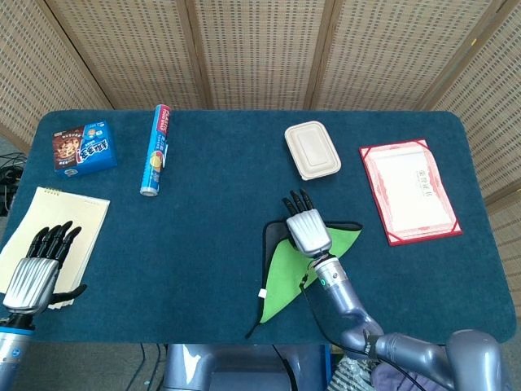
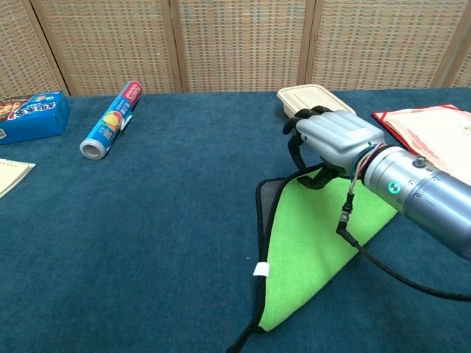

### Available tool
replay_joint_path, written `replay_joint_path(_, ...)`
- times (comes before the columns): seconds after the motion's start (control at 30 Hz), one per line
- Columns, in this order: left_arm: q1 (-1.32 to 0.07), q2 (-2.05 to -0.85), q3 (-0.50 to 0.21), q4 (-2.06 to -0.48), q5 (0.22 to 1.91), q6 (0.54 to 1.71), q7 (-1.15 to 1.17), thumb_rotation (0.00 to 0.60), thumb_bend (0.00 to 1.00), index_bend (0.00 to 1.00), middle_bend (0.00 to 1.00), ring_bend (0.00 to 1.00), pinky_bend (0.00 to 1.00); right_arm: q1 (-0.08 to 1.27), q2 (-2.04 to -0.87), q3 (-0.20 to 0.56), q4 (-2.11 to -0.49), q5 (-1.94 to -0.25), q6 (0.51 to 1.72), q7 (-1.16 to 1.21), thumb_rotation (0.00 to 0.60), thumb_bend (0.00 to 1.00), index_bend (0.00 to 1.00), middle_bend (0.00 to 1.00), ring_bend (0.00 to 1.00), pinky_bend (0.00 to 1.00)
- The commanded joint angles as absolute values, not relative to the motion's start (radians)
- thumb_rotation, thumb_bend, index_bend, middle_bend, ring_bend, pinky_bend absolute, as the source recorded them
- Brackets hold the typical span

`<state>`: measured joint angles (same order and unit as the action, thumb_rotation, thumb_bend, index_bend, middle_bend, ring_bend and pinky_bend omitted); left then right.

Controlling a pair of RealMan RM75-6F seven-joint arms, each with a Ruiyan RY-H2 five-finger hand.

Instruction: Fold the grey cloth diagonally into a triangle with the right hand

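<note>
Grey cloth, count: one grey cloth with a bright green inner face and black edging [image 1: 285, 265] [image 2: 309, 246], lying on the dark blue carpeted worktop [image 1: 212, 220] [image 2: 169, 220], folded over so the green face shows as a triangle; a white tag sits on its left edge.
Right robot hand: one silver right robot hand with black fingers [image 1: 306, 230] [image 2: 331, 143], resting over the far corner of the cloth, fingers curled down onto the fabric; whether it pinches the corner or only presses it, I cannot tell.
Left robot hand: one left robot hand [image 1: 34, 273], far off to the left of the right one, fingers spread, grasping nothing, over a pale yellow notepad [image 1: 57, 232].
Beyond the right robot hand: one beige lidded food box [image 1: 312, 150] [image 2: 315, 101].
Right of it: one red-bordered certificate folder [image 1: 409, 190] [image 2: 430, 129].
Far left and beyond: one blue foil roll [image 1: 155, 150] [image 2: 110, 120]; one blue biscuit box [image 1: 84, 147] [image 2: 29, 116].
</note>
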<state>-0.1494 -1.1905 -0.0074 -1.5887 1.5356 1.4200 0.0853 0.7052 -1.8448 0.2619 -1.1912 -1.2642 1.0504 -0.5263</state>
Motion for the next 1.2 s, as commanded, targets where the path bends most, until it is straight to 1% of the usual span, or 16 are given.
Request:
replay_joint_path(0.03, -0.149, -1.19, -0.007, -1.589, 1.536, 1.421, 0.085, 0.6, 0.12, 0.0, 0.0, 0.0, 0.0, 0.711, -1.848, 0.266, -1.185, -1.257, 1.048, -0.525, 0.6, 0.48, 0.67, 0.18, 0.0, 0.0)
replay_joint_path(0.47, -0.151, -1.191, -0.006, -1.589, 1.535, 1.417, 0.088, 0.6, 0.12, 0.0, 0.0, 0.0, 0.0, 0.73, -1.862, 0.263, -1.149, -1.227, 1.033, -0.523, 0.6, 0.48, 0.67, 0.18, 0.0, 0.0)
replay_joint_path(0.6, -0.152, -1.191, -0.005, -1.591, 1.533, 1.413, 0.091, 0.6, 0.12, 0.0, 0.0, 0.0, 0.0, 0.73, -1.863, 0.254, -1.146, -1.226, 1.034, -0.519, 0.6, 0.48, 0.67, 0.16, 0.0, 0.0)
replay_joint_path(0.67, -0.151, -1.19, -0.004, -1.593, 1.532, 1.412, 0.094, 0.6, 0.12, 0.0, 0.0, 0.0, 0.0, 0.729, -1.864, 0.251, -1.145, -1.222, 1.032, -0.516, 0.6, 0.46, 0.64, 0.12, 0.0, 0.0)
replay_joint_path(0.73, -0.151, -1.19, -0.004, -1.594, 1.532, 1.414, 0.094, 0.6, 0.12, 0.0, 0.0, 0.0, 0.0, 0.729, -1.861, 0.249, -1.147, -1.216, 1.025, -0.517, 0.6, 0.4, 0.54, 0.06, 0.0, 0.0)
replay_joint_path(0.83, -0.151, -1.189, -0.005, -1.595, 1.531, 1.414, 0.092, 0.6, 0.12, 0.0, 0.0, 0.0, 0.0, 0.73, -1.851, 0.245, -1.155, -1.209, 1.018, -0.525, 0.6, 0.32, 0.43, 0.0, 0.0, 0.0)
replay_joint_path(0.93, -0.151, -1.189, -0.005, -1.595, 1.532, 1.415, 0.092, 0.6, 0.12, 0.0, 0.0, 0.0, 0.0, 0.729, -1.844, 0.247, -1.165, -1.208, 1.028, -0.529, 0.6, 0.26, 0.32, 0.0, 0.0, 0.0)
replay_joint_path(1.03, -0.151, -1.191, -0.004, -1.594, 1.534, 1.416, 0.094, 0.6, 0.12, 0.0, 0.0, 0.0, 0.0, 0.727, -1.837, 0.249, -1.176, -1.212, 1.041, -0.524, 0.6, 0.21, 0.24, 0.0, 0.0, 0.0)
replay_joint_path(1.1, -0.15, -1.191, -0.004, -1.595, 1.534, 1.417, 0.093, 0.6, 0.12, 0.0, 0.0, 0.0, 0.0, 0.726, -1.831, 0.249, -1.182, -1.212, 1.044, -0.523, 0.6, 0.19, 0.21, 0.0, 0.0, 0.0)
replay_joint_path(1.2, -0.15, -1.191, -0.005, -1.595, 1.534, 1.419, 0.093, 0.6, 0.12, 0.0, 0.0, 0.0, 0.0, 0.724, -1.822, 0.248, -1.19, -1.212, 1.052, -0.528, 0.6, 0.19, 0.21, 0.0, 0.0, 0.0)
